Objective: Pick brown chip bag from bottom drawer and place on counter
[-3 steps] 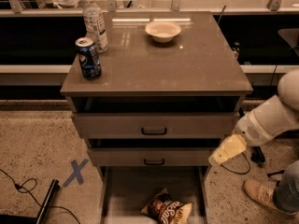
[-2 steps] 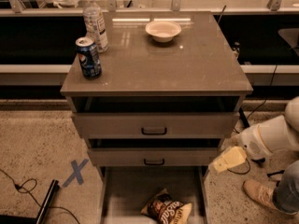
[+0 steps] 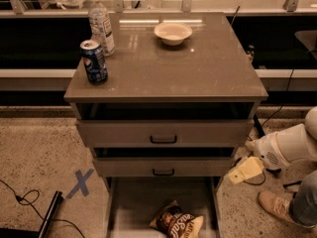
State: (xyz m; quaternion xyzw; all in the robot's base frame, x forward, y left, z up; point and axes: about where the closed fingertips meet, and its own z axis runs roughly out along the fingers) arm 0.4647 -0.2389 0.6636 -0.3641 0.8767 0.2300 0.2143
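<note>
Where the shallow bottom drawer (image 3: 141,202) juts open, the pale gripper (image 3: 246,170) hangs beside.

White rounded arm (image 3: 292,145) (small vent grille), pale yellow end effector (image 3: 246,170) right of bottom drawer (image 3: 143,200)

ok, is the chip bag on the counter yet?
No, the brown chip bag lies in the bottom drawer; the pincer hangs outside it, to the right.
</note>
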